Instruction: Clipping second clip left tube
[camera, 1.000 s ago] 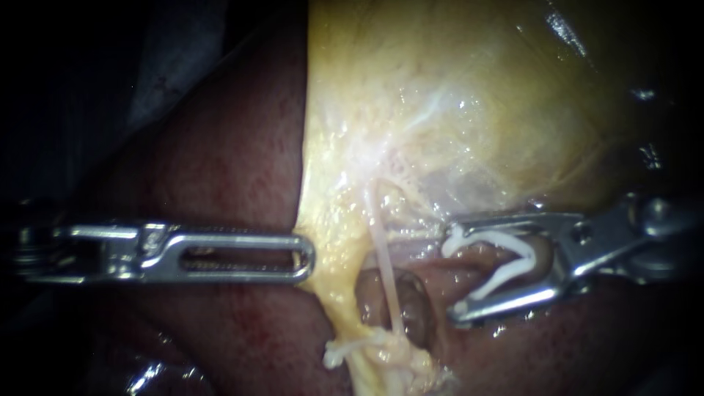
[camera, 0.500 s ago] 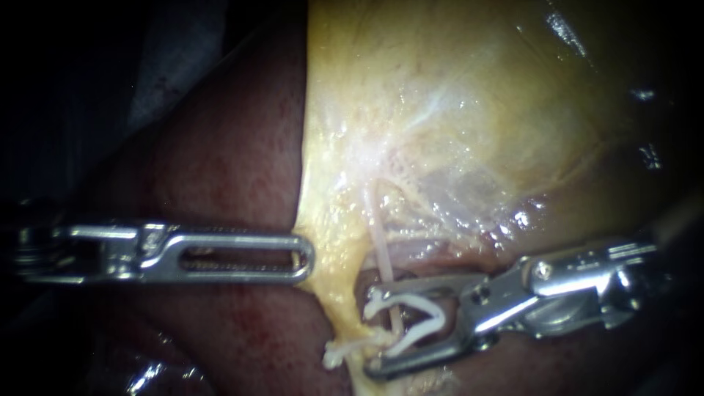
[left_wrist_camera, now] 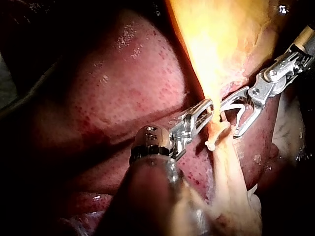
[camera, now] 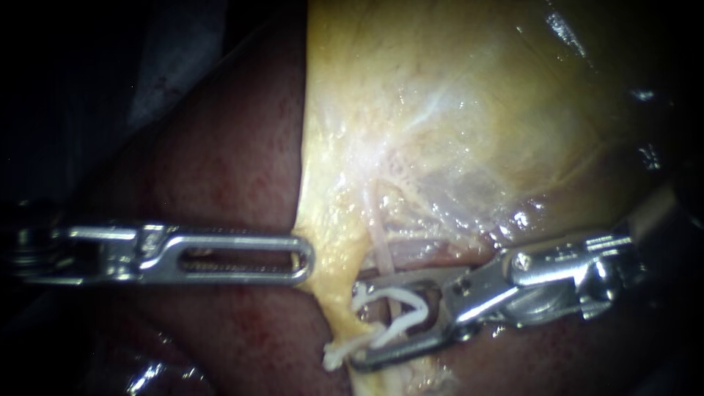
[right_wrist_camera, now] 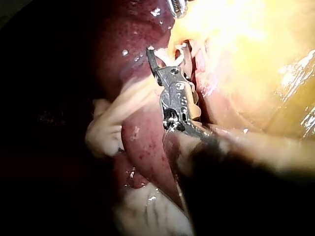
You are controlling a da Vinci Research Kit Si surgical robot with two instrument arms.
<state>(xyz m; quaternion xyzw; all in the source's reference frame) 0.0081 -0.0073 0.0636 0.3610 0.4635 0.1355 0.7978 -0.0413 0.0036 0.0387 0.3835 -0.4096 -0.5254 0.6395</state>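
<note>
Two slender metal instruments worked at the rim of one pale yellow gallbladder [camera: 455, 95], which lay against the dark red speckled liver [camera: 220, 161]. The left instrument [camera: 301, 257] had its slotted steel jaws lying together, with no gap between them, pinched on the gallbladder's yellow rim. The right instrument [camera: 356, 319] carried one open white V-shaped plastic clip [camera: 411, 301] between its two jaws. Each jaw pressed against one leg of the clip, and the pair stood partly apart.

That clip had its tips at the right edge of the yellow left tube; the thin pale-pink tube [camera: 381, 242] ran down from the gallbladder and passed behind the clip. Just below it, in the endoscope's view, a closed white clip [camera: 336, 356] — the second of the two — sat on the yellow left tube.

The count was two instruments, two clips and two tubes in clear sight. From the left wrist camera, the two sets of jaws stood near each other — tips just apart, on opposite sides of the yellow rim.
</note>
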